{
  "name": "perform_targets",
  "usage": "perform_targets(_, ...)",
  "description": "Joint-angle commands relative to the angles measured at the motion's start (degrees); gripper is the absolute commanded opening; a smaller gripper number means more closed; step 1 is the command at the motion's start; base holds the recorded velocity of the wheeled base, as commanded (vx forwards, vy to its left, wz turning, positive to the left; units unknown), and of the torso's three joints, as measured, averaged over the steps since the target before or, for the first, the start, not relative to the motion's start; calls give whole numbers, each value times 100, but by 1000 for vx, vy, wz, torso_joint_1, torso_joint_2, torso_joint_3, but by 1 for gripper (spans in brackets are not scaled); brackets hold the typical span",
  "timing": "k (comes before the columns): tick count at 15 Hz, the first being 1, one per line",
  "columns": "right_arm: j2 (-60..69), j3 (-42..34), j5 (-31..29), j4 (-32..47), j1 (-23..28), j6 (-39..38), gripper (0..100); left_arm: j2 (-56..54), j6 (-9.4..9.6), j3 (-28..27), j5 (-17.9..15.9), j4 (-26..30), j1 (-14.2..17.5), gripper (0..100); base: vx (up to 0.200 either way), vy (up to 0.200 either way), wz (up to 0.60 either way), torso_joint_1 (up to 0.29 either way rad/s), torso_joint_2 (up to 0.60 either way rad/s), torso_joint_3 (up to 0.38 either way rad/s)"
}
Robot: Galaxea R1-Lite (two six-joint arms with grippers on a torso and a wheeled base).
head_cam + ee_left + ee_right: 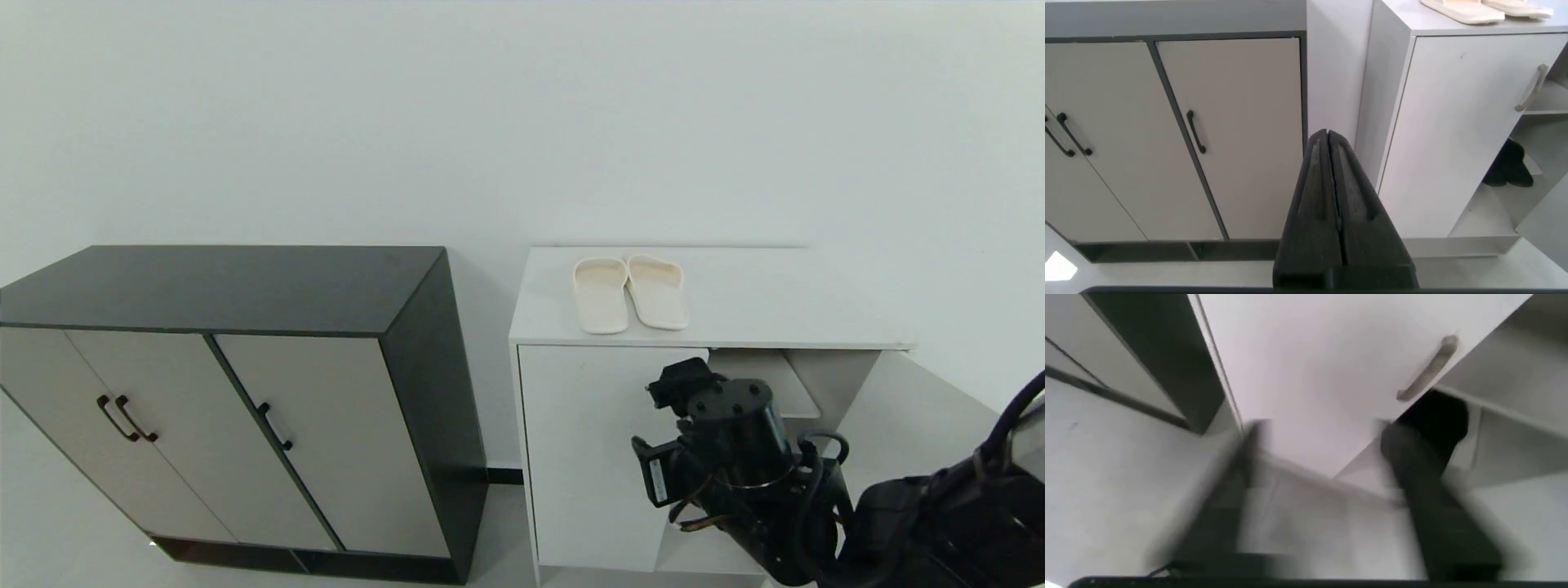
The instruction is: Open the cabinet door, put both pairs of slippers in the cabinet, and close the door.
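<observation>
While the left gripper is seen pressed together, the right gripper is held spread before the white cabinet, open on one side. Dark slippers are noted inside, below its shelf; cream slippers are set on top.

Smooth, matt white board, laminate by its look, on the white cabinet, top and door alike. On that door, a bar handle of pale satin metal, lightly brushed. Cream slippers of soft-looking moulded foam or rubber, matt and even. Dark slippers on the lower shelf, matt black, material not to be told. Black cabinet with a faintly sheened dark top, matt pale-grey door panels and thin black handles, plastic or painted metal. Left claw of matt black plastic, finely grained. Right claw dark, finish lost in blur.
</observation>
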State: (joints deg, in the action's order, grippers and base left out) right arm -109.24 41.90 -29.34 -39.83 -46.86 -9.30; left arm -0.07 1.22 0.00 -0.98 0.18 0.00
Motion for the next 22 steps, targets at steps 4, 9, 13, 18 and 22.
perform_targets(4,474,1699,-388,1777,1,-907,100,7,1,0,1,-1,0,0,0,0,0,0,0,0)
perform_targets(9,360,1461,-669,678,10,-564,100,7,-8,0,1,-1,0,0,0,0,0,0,0,0)
perform_targets(13,333,1374,-669,581,10,-564,100,7,1,0,1,-1,0,0,200,0,0,-6,-5,2)
perform_targets(18,307,1294,-660,573,28,-459,100,7,1,0,1,-1,0,0,200,0,0,5,3,0)
perform_targets(22,166,1294,-634,529,28,-467,100,7,1,0,1,-1,0,0,200,0,0,6,-2,4)
